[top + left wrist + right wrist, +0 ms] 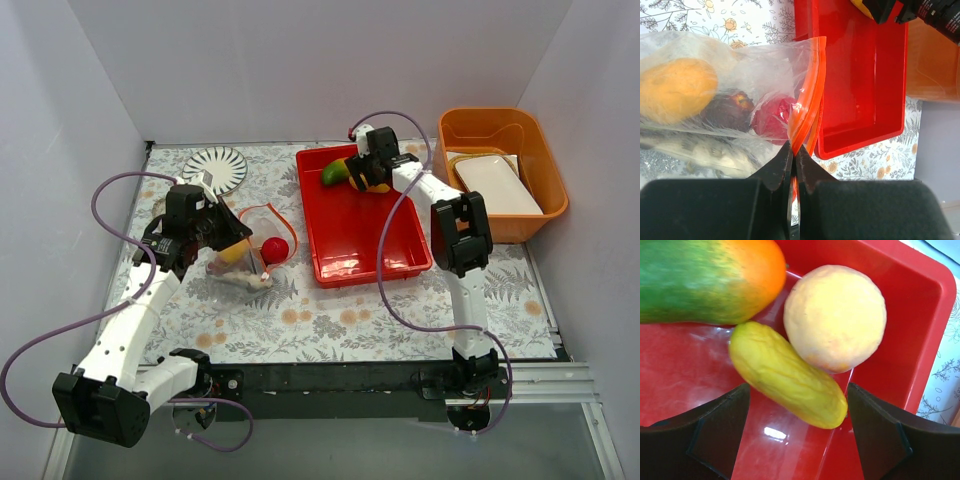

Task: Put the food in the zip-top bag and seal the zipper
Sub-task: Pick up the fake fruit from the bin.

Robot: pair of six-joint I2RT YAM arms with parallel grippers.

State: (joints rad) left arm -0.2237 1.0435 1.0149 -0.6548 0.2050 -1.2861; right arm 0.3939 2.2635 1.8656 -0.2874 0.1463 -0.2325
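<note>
The clear zip-top bag lies on the floral mat left of the red tray. Inside it I see an orange fruit, a dark plum, a red apple and a pale fish-like piece. My left gripper is shut on the orange-red zipper at the bag's mouth, which gapes open. In the tray's far corner lie a green-red mango, a round yellow fruit and a long yellow fruit. My right gripper hangs open over the long yellow fruit, touching nothing.
An orange bin holding a white tray stands at the back right. A striped white plate sits at the back left. The red tray lies between the two arms. White walls close in the table on three sides.
</note>
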